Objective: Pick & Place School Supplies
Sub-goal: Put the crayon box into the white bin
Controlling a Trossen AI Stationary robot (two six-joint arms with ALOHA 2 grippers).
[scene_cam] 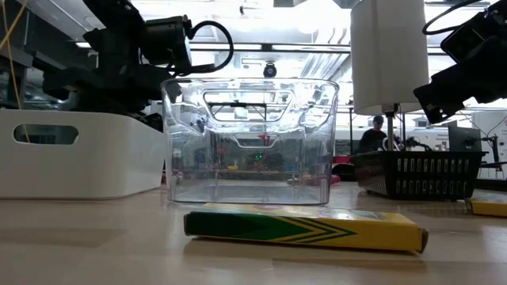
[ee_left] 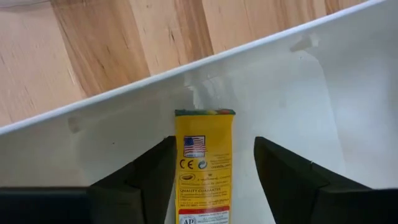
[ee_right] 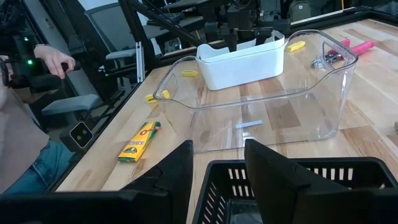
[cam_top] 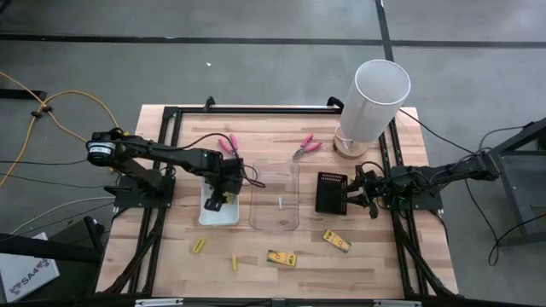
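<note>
My left gripper (ee_left: 212,143) points down into the white tray (cam_top: 223,215), open, with a yellow box (ee_left: 205,162) between its fingers. The box lies on the tray's floor, its far end near the tray's wall (ee_left: 280,81). My right gripper (ee_right: 217,149) waits open and nearly level at the table's right, over the black basket (cam_top: 329,192). Loose on the wood near the front edge are a yellow crayon box (cam_top: 281,257), another yellow box (cam_top: 337,240) and two small yellow pieces (cam_top: 198,246). Two pink-handled pliers (cam_top: 229,145) (cam_top: 307,147) lie toward the far edge. My left gripper stands astride the yellow box from above, its fingers along the box's two long sides. One finger (ee_left: 149,180) sits right at the box's long edge (ee_left: 178,155); whether it touches, I cannot tell. The other finger (ee_left: 280,180) stands clear of the box.
A clear tray (cam_top: 275,194) stands between the white tray and the black basket. A tall white cylinder (cam_top: 375,102) stands at the far right. A person sits beyond the table's front edge. Bare wood lies along the front edge around the yellow items.
</note>
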